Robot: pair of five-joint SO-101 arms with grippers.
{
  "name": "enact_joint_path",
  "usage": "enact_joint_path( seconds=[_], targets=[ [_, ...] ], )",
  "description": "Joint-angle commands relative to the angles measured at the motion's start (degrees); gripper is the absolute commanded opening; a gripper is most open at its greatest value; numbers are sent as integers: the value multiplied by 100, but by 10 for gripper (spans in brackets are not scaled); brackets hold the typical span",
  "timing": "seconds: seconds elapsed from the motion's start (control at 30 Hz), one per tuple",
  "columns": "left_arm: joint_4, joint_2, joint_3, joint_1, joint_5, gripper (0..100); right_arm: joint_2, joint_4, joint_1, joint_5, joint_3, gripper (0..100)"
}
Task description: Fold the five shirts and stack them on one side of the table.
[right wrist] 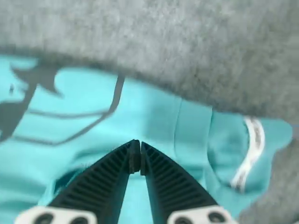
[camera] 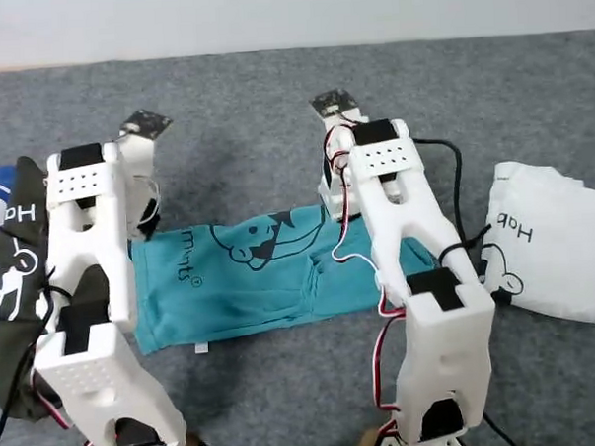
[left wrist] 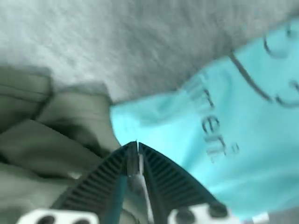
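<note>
Currently, the teal shirt (camera: 250,274) lies flat mid-worktop (camera: 253,116) between both arms. The fingers of the left gripper (left wrist: 137,147) and right gripper (right wrist: 136,157) are shut over it, apparently for an even fold.

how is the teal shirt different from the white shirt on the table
The teal shirt lies between the two arms, the left gripper and right gripper shut at it; the white shirt lies off to the side, no gripper at it. The teal shirt is spread as a long band; the white shirt is a more compact bundle. Both carry dark print and lie on the grey table.
</note>
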State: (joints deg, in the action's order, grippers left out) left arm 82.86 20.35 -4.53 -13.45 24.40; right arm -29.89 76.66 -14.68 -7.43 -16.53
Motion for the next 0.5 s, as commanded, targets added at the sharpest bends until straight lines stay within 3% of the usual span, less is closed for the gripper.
enact_joint_path(
  seconds=[0.0, 0.27, 0.47],
  targets=[
    [-440, -26, 180, 299, -114, 6, -338, -444, 154, 35, -299, 9],
    [-1275, 369, 602, 44, -79, 6, -910, -611, 963, 26, -475, 9],
    [-545, 1275, -277, -316, 202, 6, -910, -602, 1121, 9, -484, 9]
  ],
)
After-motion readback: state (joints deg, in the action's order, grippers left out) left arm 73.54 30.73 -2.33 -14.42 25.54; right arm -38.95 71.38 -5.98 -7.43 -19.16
